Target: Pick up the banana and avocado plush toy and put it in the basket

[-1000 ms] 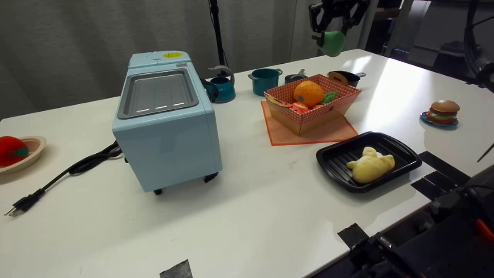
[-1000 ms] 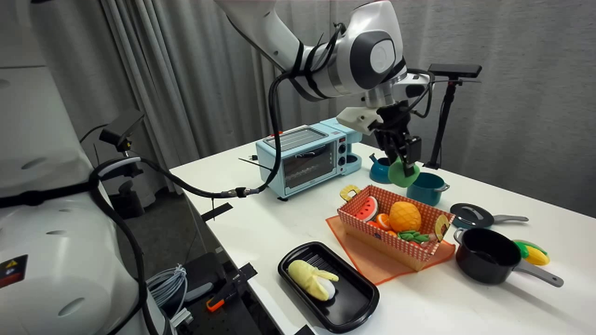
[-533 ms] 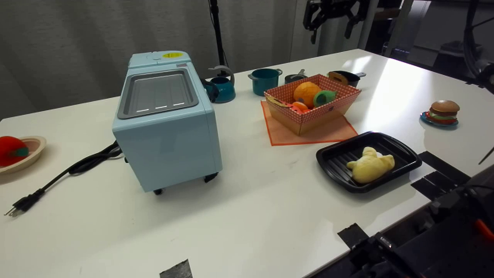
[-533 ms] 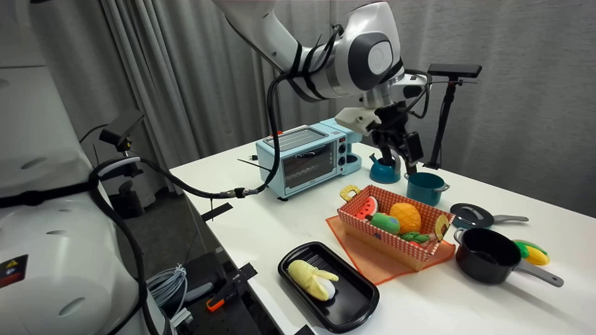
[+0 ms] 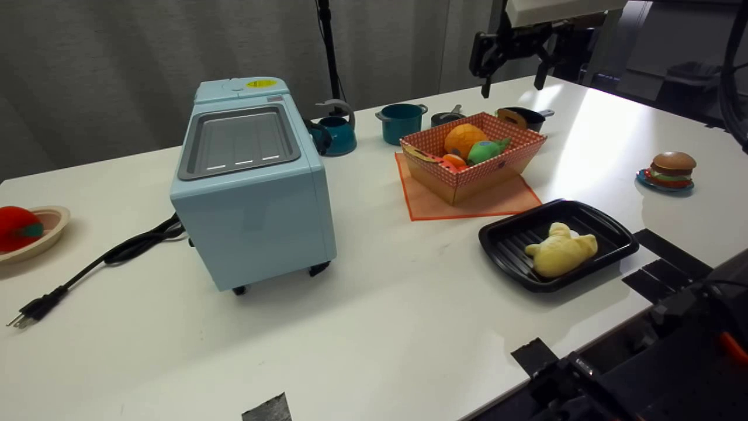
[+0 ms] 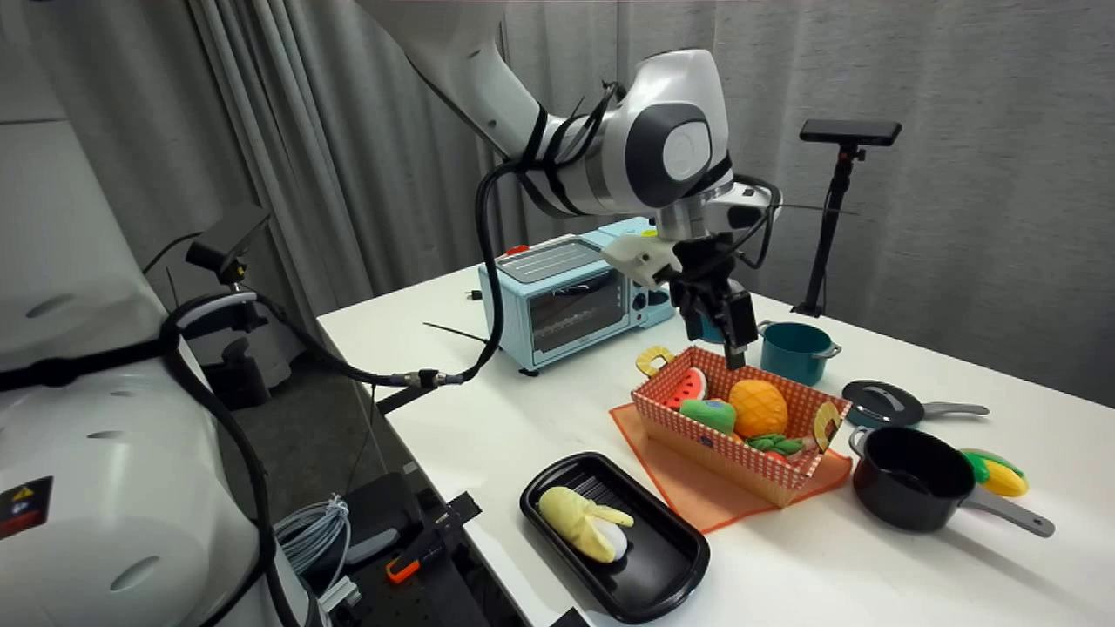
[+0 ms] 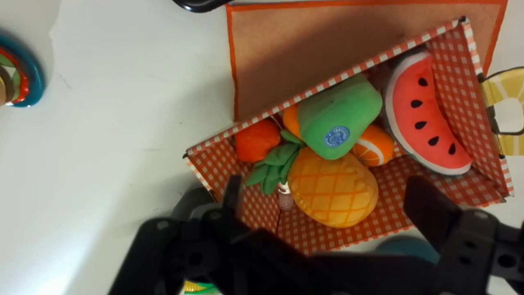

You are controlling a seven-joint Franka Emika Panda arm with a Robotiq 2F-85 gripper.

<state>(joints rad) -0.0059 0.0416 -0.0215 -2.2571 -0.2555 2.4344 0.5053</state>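
Note:
The green avocado plush toy (image 5: pixel 484 153) lies in the red-checked basket (image 5: pixel 497 180) beside the orange pineapple plush. It shows there in an exterior view (image 6: pixel 710 415) and in the wrist view (image 7: pixel 339 114). The pale-yellow banana (image 5: pixel 560 254) lies in the black ridged tray, also seen in an exterior view (image 6: pixel 571 520); it is out of the wrist view. My gripper (image 5: pixel 512 90) is open and empty above the basket, fingers pointing down. In the wrist view the open fingers (image 7: pixel 323 180) frame the pineapple from above, not touching it.
The black tray (image 6: pixel 662 557) stands near the table's front edge. The blue toaster oven (image 5: pixel 263 234) stands beside the basket. A teal pot (image 6: pixel 794 348), a lidded pan (image 6: pixel 881 403) and a black pot (image 6: pixel 915 479) stand behind and beside it. A burger toy (image 5: pixel 672 171) sits apart.
The gripper, shut on the avocado a second ago, has opened. The avocado has fallen into the basket and rolled slightly. The empty gripper has then moved lower and toward the robot's side.

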